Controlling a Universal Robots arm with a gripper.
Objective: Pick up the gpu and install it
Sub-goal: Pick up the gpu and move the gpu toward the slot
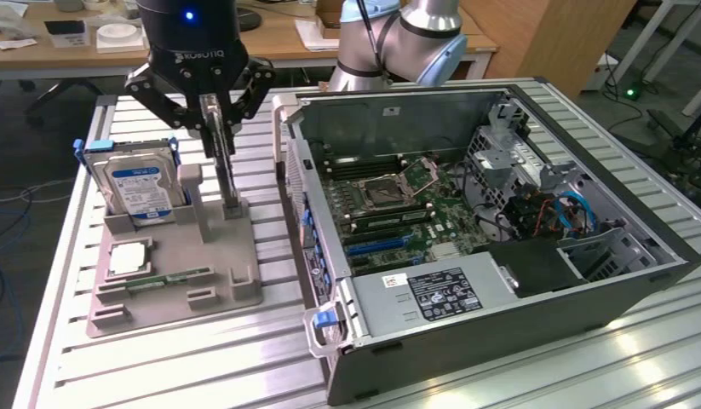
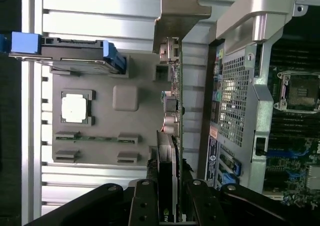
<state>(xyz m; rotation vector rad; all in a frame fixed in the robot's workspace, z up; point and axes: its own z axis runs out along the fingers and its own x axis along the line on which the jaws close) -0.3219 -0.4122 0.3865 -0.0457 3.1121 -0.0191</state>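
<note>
The gpu (image 1: 224,162) stands on edge as a thin upright card, its lower end at a slot post of the grey holder tray (image 1: 208,251). My gripper (image 1: 220,119) is above it, with its black fingers (image 1: 189,115) closed on the card's upper part. In the wrist view the gpu (image 2: 170,111) shows edge-on with its metal bracket at the far end. It runs between my gripper's (image 2: 169,188) two fingers (image 2: 144,198), which press on both faces. Whether the card's lower edge rests in the slot or is just clear of it I cannot tell.
On the same tray are a silver hard drive (image 1: 140,183) with a blue-white label, a CPU (image 1: 129,256) and a RAM strip (image 1: 169,279). The open computer case (image 1: 327,213) lies to the exterior view's right, showing its motherboard (image 1: 407,213) and power supply (image 1: 441,294). All rest on a slatted metal table (image 1: 623,358).
</note>
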